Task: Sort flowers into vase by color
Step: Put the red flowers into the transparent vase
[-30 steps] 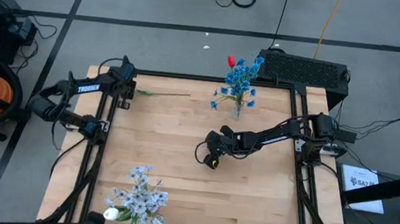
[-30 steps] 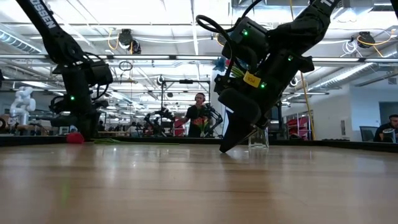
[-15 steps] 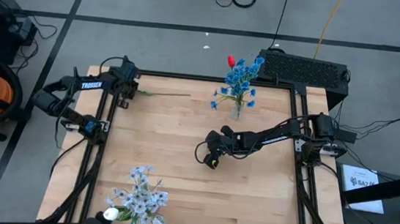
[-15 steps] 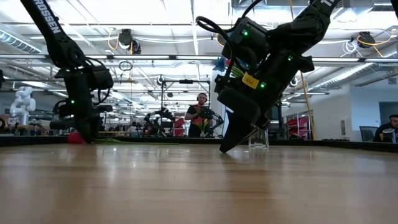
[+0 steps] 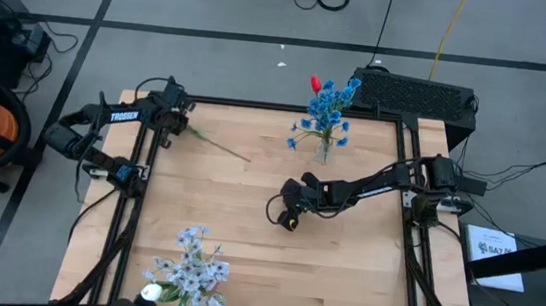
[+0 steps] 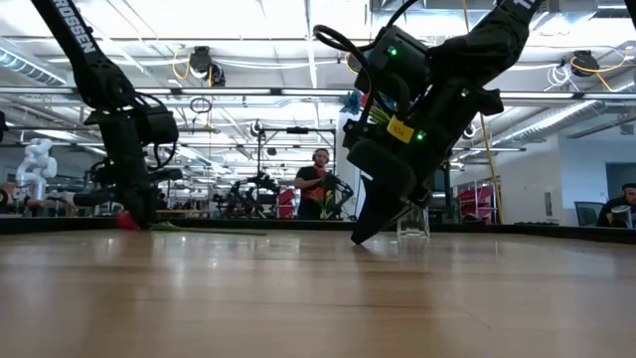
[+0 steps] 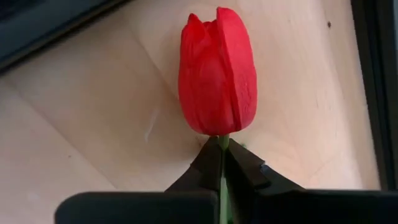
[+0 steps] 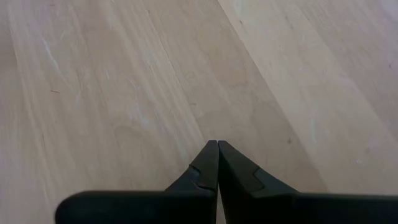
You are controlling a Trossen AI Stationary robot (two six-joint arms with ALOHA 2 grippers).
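Since its stem swung, left pincer (image 7: 222,163) grips red bud (image 7: 217,71)

On the counter (image 5: 244,241), one vase (image 5: 324,150) stands at the far edge, another bunch (image 5: 191,271) at the near-left corner, the right claw (image 5: 288,221) between them mid-counter.

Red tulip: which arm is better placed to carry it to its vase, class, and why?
The left. Its pincer is already shut on the red tulip stem at the table's far-left corner; the right pincer is shut, empty, at mid-table.
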